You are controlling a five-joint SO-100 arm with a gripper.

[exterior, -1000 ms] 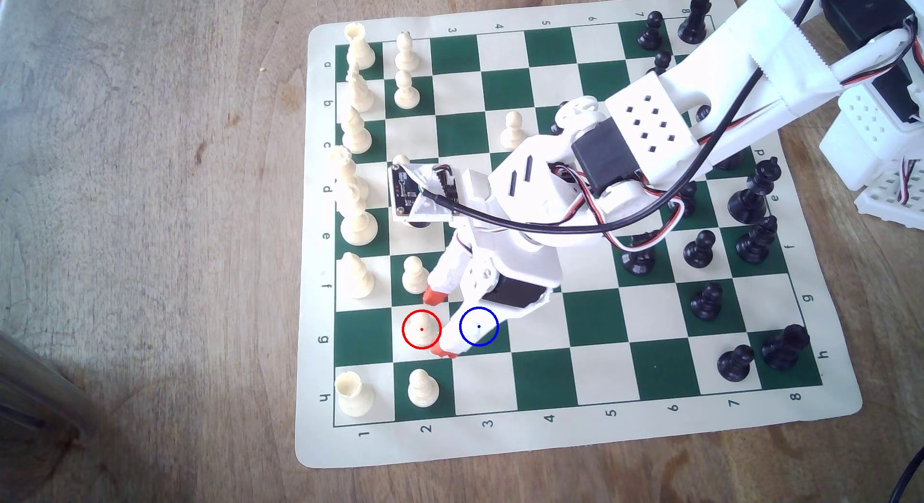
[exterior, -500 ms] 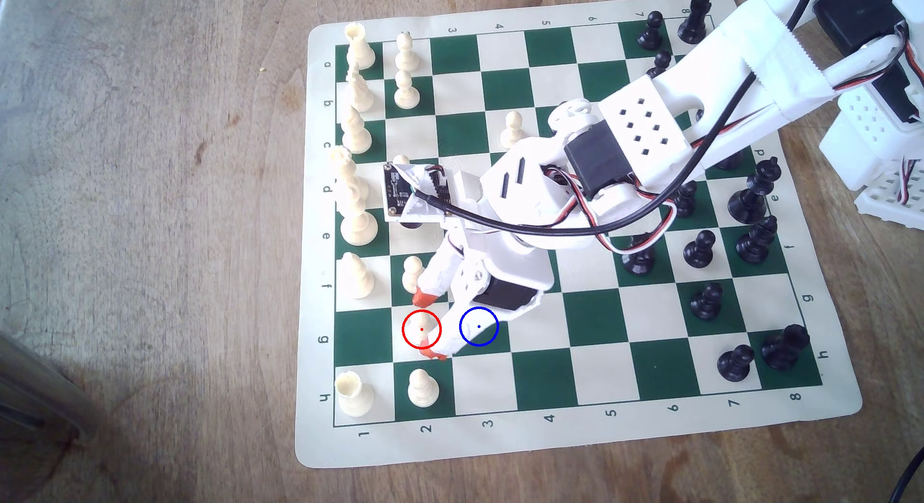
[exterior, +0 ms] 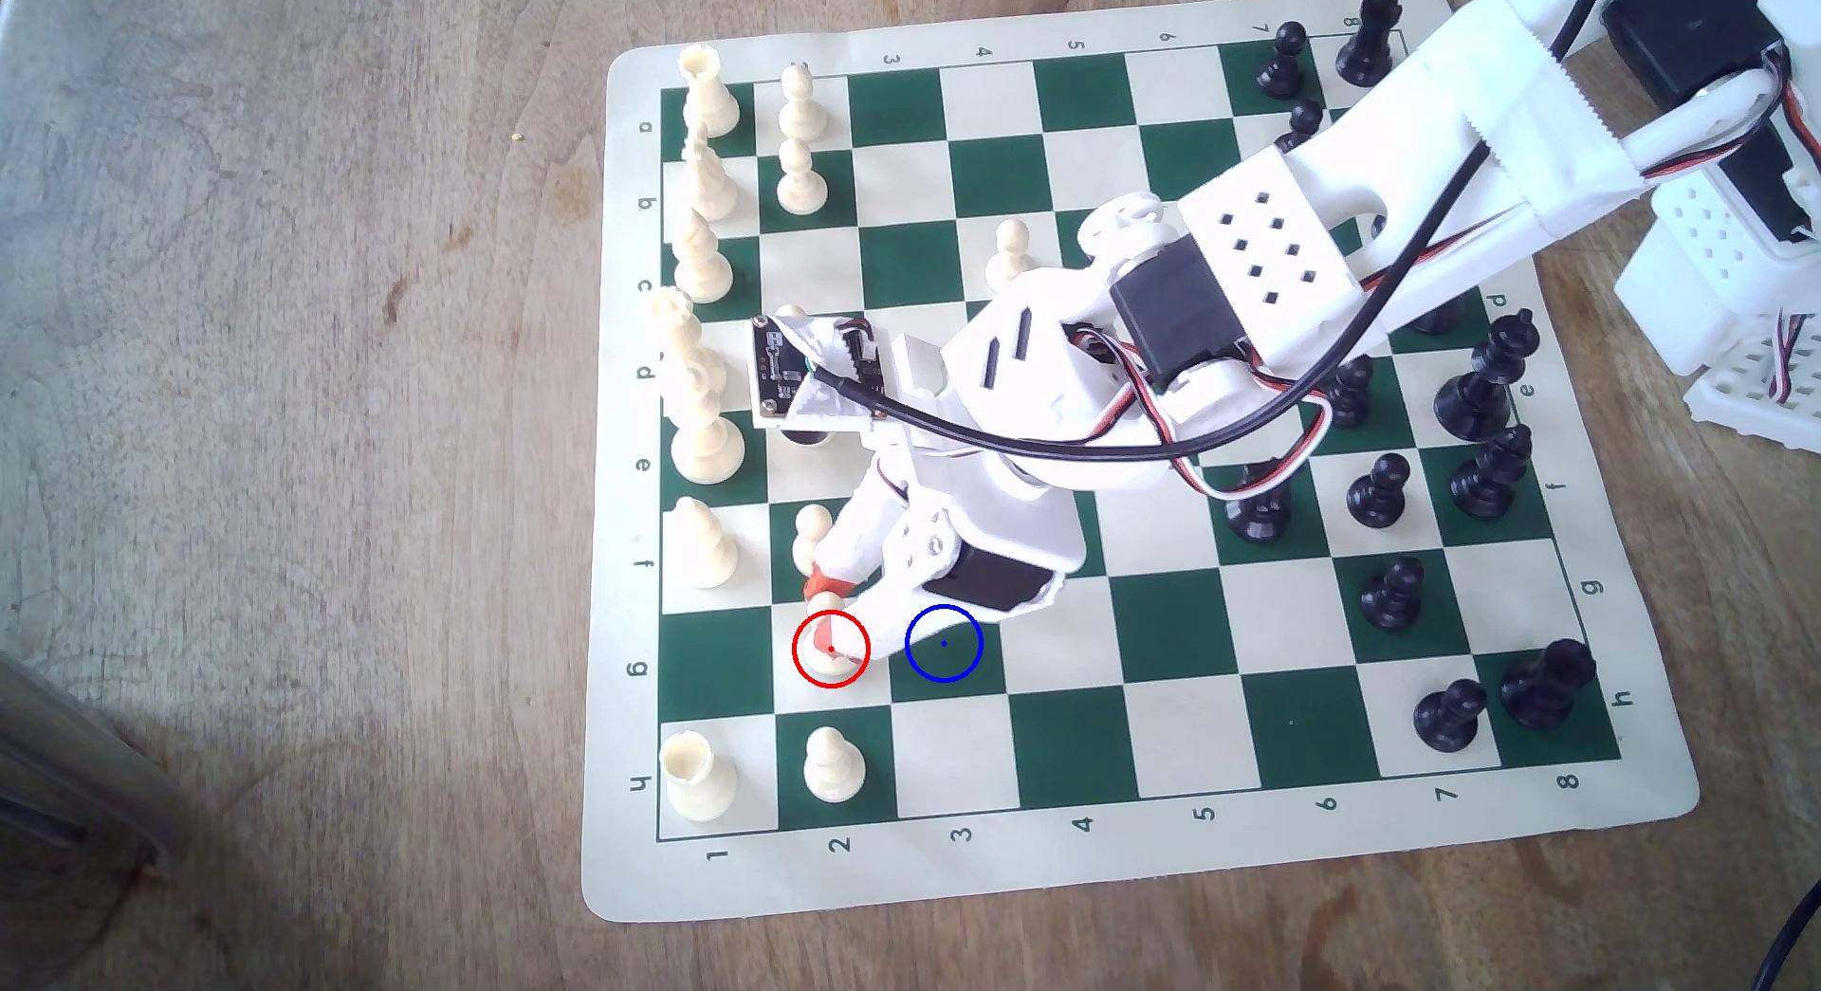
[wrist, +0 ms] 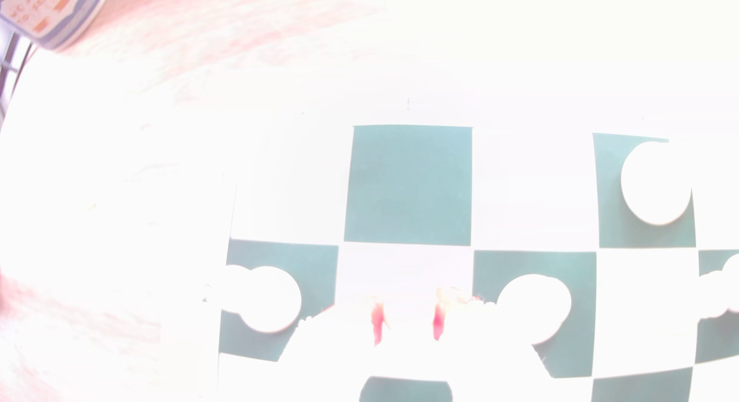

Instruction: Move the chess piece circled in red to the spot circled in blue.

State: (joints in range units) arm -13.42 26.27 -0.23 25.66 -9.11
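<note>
The chess piece (exterior: 839, 664) is a small cream pawn standing on the cream square ringed in red, on the board's near-left part in the exterior view. My gripper (exterior: 825, 615) reaches down over it from the right. One orange fingertip (exterior: 826, 587) is on its far side and the other lies across its top inside the red ring, so the jaws look shut on it. The spot (exterior: 944, 643), a dark green square with a blue ring, is one square to the right, partly under my white lower finger. In the washed-out wrist view, the gripper (wrist: 408, 322) shows two red tips close together.
Another cream pawn (exterior: 814, 533) stands just beyond the upper fingertip, and one more (exterior: 834, 764) sits one square nearer. A cream rook (exterior: 698, 776) and bishop (exterior: 702, 548) line the exterior view's left column. Black pieces (exterior: 1391, 592) crowd the right side.
The gripper shifted left over the red-ringed pawn. The lower fingertip swung up from the square's near edge onto the pawn, closing the gap between the jaws.
</note>
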